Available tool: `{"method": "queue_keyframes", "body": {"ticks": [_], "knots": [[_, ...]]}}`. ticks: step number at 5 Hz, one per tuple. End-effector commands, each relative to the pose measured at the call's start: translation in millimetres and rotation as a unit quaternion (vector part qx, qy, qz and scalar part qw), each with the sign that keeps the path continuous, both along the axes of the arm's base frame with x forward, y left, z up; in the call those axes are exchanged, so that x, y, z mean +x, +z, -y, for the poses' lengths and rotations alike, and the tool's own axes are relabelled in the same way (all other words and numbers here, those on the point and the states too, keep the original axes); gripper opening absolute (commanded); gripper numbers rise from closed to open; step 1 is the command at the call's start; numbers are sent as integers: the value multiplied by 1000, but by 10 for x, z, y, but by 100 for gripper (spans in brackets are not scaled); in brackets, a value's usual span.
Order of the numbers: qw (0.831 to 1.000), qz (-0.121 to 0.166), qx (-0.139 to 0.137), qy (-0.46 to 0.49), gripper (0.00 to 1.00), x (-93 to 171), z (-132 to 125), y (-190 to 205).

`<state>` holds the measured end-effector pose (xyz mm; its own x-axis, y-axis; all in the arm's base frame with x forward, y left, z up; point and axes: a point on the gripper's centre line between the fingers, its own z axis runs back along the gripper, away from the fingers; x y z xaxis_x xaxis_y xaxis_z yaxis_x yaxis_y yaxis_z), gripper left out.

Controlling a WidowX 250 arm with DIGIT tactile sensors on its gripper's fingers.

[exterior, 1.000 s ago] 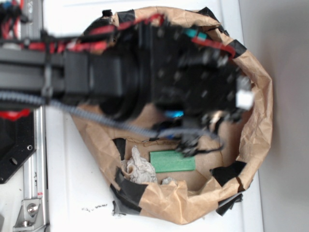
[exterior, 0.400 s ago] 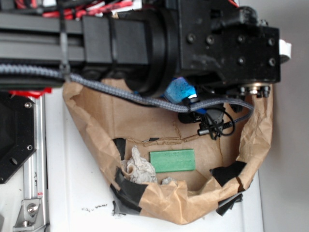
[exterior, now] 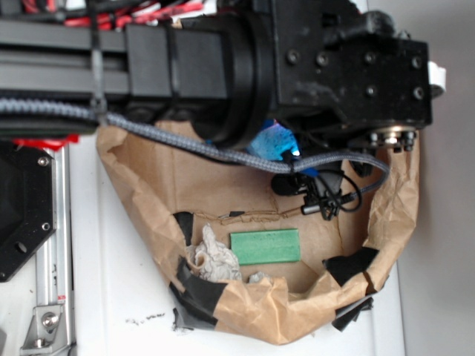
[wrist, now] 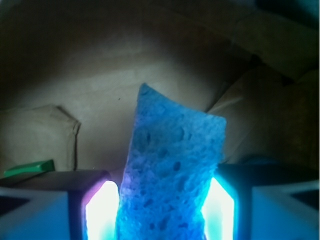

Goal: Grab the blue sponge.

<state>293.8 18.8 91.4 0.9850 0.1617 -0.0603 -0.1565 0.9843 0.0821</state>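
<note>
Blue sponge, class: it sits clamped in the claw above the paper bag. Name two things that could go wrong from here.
1. The blue sponge is soft; the claw holds only its lower end, so it might slip out.
2. The loose cable dangles inside the paper bag and may snag its crumpled rim.

blue sponge (wrist: pixel 170 175) upright, pinched between jaws, green block (wrist: pixel 27 169) left

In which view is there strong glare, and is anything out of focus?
Wrist view: bright glare glows on both sides of the blue sponge between the gripper fingers; the bag behind is dim and soft. Exterior view: evenly lit, the arm close to the camera slightly blurred.
</note>
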Motion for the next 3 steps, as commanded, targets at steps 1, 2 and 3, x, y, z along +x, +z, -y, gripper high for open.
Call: {"method": "queue_keyframes", "body": {"ticks": [1,2,3], "knots": [[998,50,5,-23,0,187,150,273],[998,48,3,-31,0,199,187,251],[998,40,-1,-42,0,151,256,197]]}}
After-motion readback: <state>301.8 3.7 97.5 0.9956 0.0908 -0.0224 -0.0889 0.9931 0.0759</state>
